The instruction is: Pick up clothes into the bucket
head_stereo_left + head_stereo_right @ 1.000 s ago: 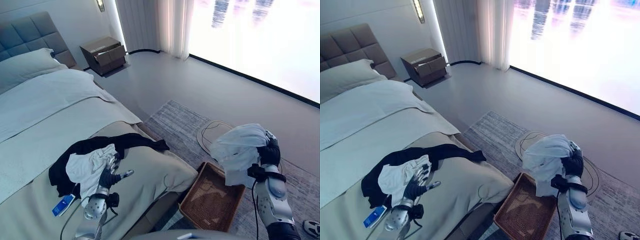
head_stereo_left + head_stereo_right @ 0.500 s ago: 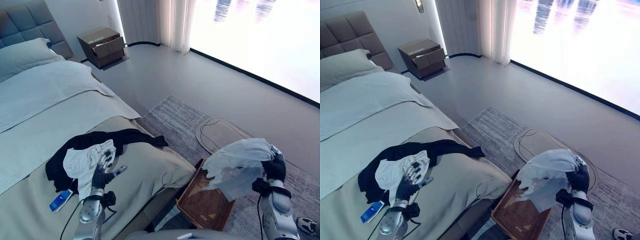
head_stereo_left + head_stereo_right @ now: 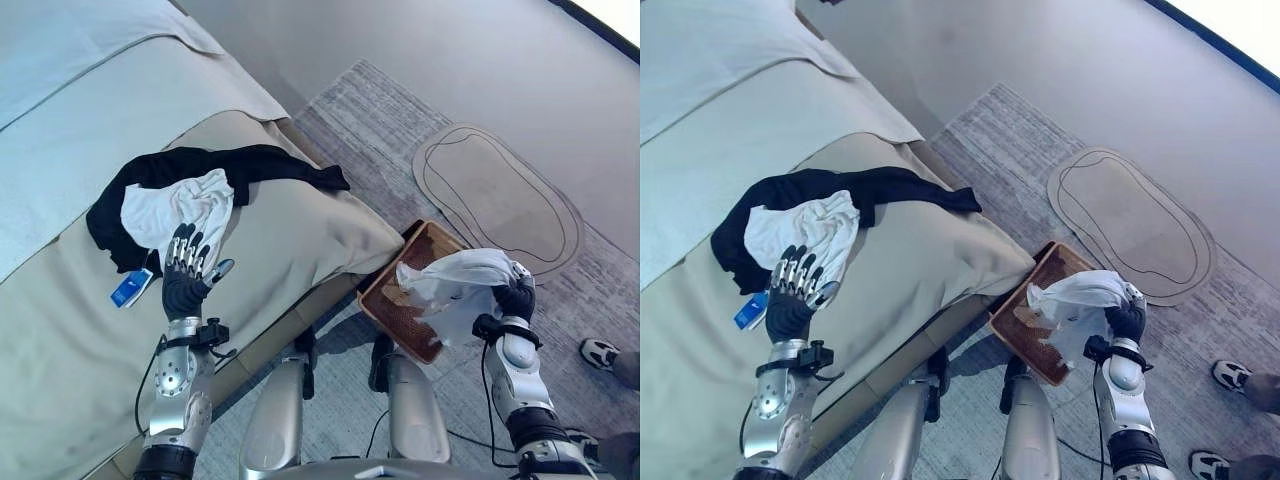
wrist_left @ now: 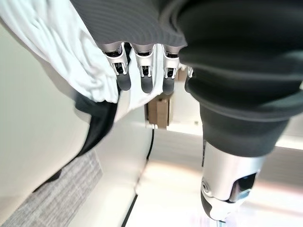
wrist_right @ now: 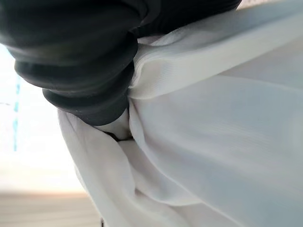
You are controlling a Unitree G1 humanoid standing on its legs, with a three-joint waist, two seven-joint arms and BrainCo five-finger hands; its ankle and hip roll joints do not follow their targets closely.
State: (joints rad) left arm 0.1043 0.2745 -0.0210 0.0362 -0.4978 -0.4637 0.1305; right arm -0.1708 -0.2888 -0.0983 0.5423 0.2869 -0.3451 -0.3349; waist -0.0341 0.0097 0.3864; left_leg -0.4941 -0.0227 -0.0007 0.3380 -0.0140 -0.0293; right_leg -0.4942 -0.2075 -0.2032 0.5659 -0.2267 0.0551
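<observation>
White garment carried over the basket; more clothes wait on the bed.

Left eye view: my right hand (image 3: 514,298), lower right, is closed round a bunched white cloth (image 3: 452,283), held above the woven basket (image 3: 388,303) so a release should drop it in. My left hand (image 3: 183,277), fingers spread and empty, hovers by the bed's (image 3: 300,225) black garment (image 3: 262,165) and white garment (image 3: 183,205). Right wrist view: pale, thin, softly folded fabric (image 5: 222,142) against the cover.
</observation>
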